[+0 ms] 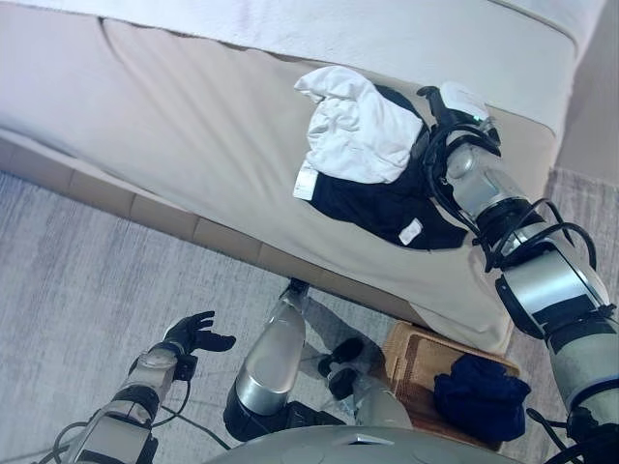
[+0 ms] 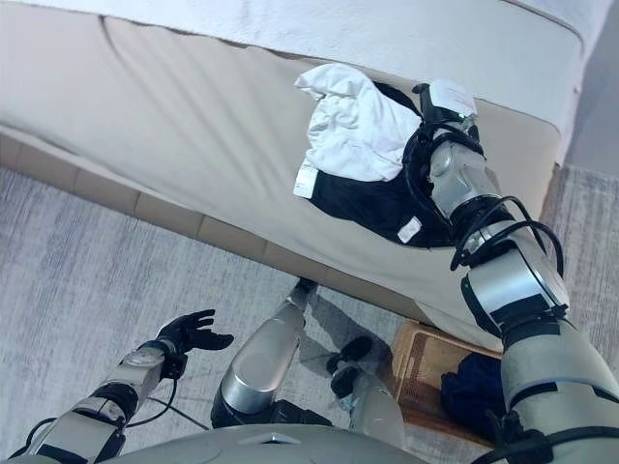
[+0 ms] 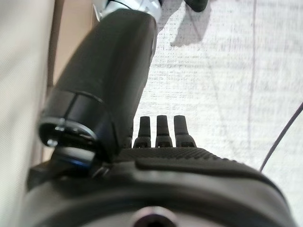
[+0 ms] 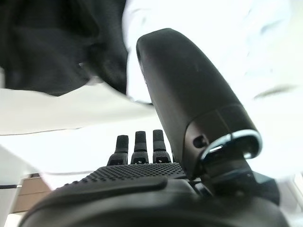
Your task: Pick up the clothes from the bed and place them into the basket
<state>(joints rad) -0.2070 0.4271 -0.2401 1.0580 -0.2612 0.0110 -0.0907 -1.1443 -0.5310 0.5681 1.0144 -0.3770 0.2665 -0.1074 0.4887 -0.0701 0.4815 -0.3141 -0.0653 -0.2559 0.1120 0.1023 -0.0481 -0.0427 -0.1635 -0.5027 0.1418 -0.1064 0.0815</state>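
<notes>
A white garment [image 1: 358, 130] lies on top of a dark garment [image 1: 377, 203] near the front edge of the beige bed [image 1: 193, 126]. My right hand [image 1: 455, 104] is at the pile's far right side, close against the clothes. In the right wrist view its fingers [image 4: 137, 146] are straight and its thumb stands out, with the dark cloth [image 4: 57, 42] and the white cloth [image 4: 236, 42] just past them. It holds nothing. My left hand [image 1: 198, 333] hangs open and empty low over the rug, away from the bed.
A wicker basket [image 1: 416, 358] stands on the floor below the bed's front edge, at my right, with a dark blue garment [image 1: 481, 396] in it. A grey rug [image 1: 87, 280] covers the floor. A white sheet [image 1: 387, 29] lies along the far side of the bed.
</notes>
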